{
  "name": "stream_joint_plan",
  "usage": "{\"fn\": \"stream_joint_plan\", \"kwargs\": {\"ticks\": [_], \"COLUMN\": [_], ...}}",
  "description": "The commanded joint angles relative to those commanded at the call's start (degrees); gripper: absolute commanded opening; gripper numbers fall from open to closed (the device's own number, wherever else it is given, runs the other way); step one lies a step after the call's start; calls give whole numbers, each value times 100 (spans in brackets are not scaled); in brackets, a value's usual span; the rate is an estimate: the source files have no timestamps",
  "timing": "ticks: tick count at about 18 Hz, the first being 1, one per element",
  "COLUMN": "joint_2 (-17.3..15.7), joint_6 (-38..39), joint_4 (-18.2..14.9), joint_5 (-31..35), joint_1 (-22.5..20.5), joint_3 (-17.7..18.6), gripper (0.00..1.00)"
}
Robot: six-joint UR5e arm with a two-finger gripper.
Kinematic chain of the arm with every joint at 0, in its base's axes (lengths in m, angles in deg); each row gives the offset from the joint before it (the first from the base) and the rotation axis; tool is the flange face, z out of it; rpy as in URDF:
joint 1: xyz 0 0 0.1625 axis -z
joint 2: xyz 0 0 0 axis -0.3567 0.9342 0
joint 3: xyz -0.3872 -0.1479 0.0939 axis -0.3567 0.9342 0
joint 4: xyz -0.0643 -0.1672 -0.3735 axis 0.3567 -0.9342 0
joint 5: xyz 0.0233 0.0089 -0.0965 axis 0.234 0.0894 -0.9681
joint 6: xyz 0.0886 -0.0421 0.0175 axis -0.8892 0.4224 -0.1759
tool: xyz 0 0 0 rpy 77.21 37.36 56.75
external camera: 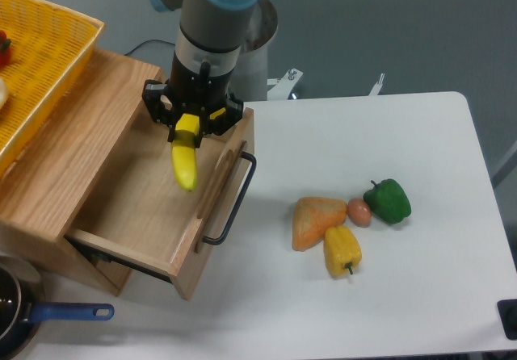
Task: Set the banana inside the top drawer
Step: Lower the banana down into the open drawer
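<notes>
Right now my two-finger black gripper (188, 123) is clamped on the upper end of the smooth, curved, bright yellow banana (185, 158), so the fruit hangs nearly upright with its free tip pointing down over the open, shallow light-oak top drawer (133, 203) with its black bar handle. I judge that grip suits a clean drop inside. Its skin looks plain, glossy and unmarked.

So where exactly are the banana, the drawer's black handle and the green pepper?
banana (185, 165): fixed camera, middle of its yellow body.
black handle (235, 201): fixed camera, middle of the bar.
green pepper (389, 201): fixed camera, centre of its body.
</notes>
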Motion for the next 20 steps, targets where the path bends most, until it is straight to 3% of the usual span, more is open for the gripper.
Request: {"fn": "stream_joint_plan", "kwargs": {"ticks": [11,20], "joint_2": [158,299], "joint_6": [9,105], "joint_4": [0,193], "joint_5": [105,185], "joint_1": [228,307], "joint_3": [61,105], "gripper": [37,37]}}
